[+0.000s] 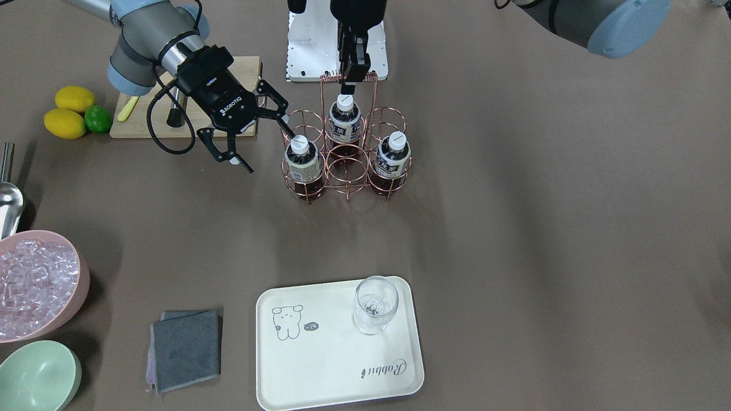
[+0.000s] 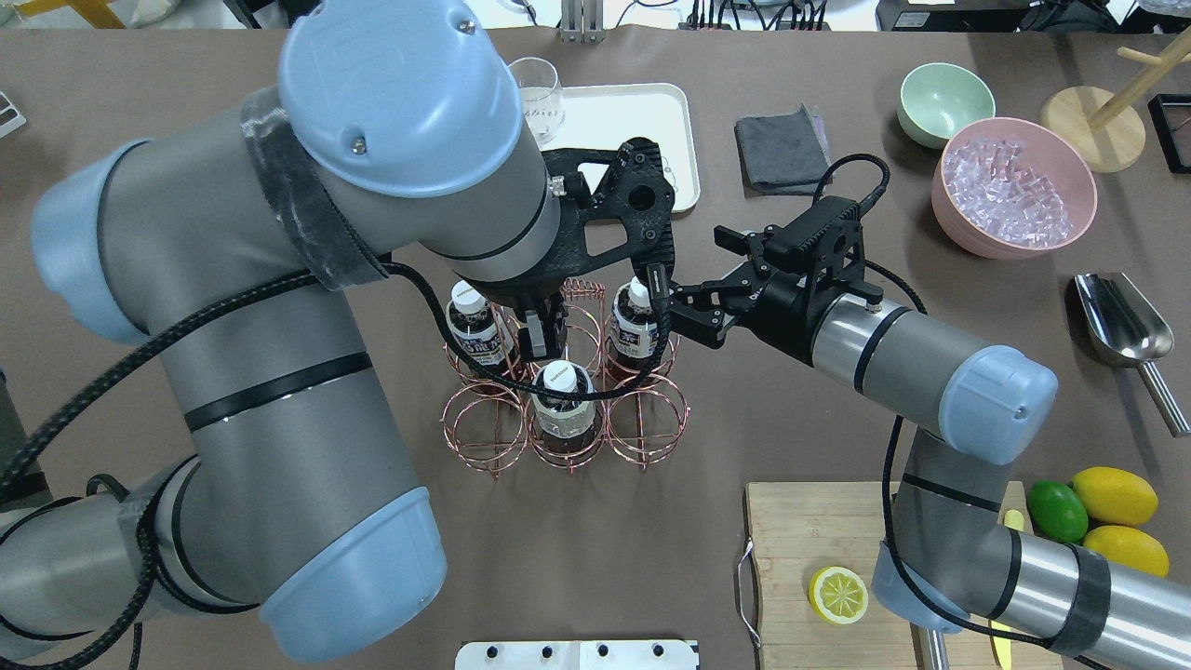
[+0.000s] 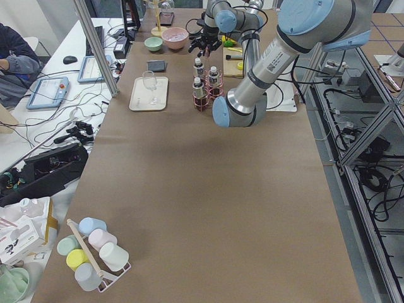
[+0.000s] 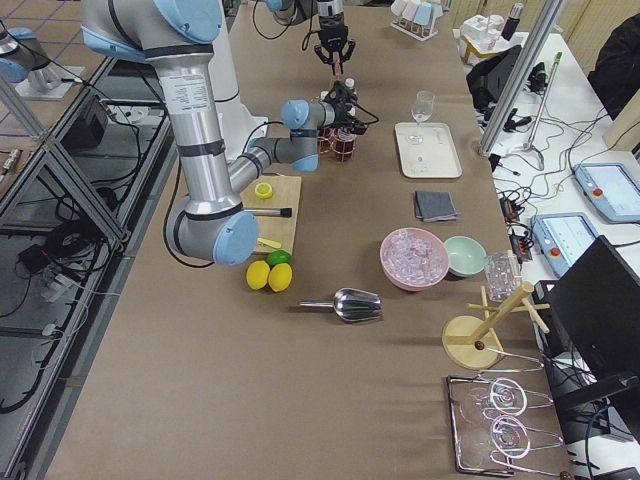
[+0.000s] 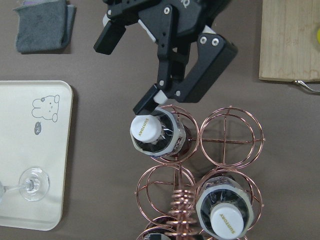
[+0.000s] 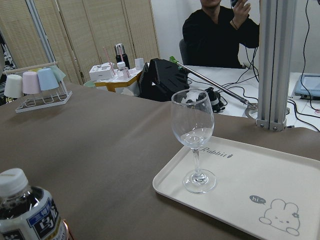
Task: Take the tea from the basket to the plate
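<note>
overhead exterior, right gripper spread beside tea

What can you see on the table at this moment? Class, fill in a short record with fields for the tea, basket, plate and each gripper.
tea: three bottles, all upright in rings, caps on
basket: six rings, three filled and three empty
plate: holds only a wine glass; no bottle on it
right gripper: open, one fingertip beside a corner bottle's cap, not around the bottle
left gripper: appears shut on the middle of the basket's handle
task state: no tea lifted out yet
</note>
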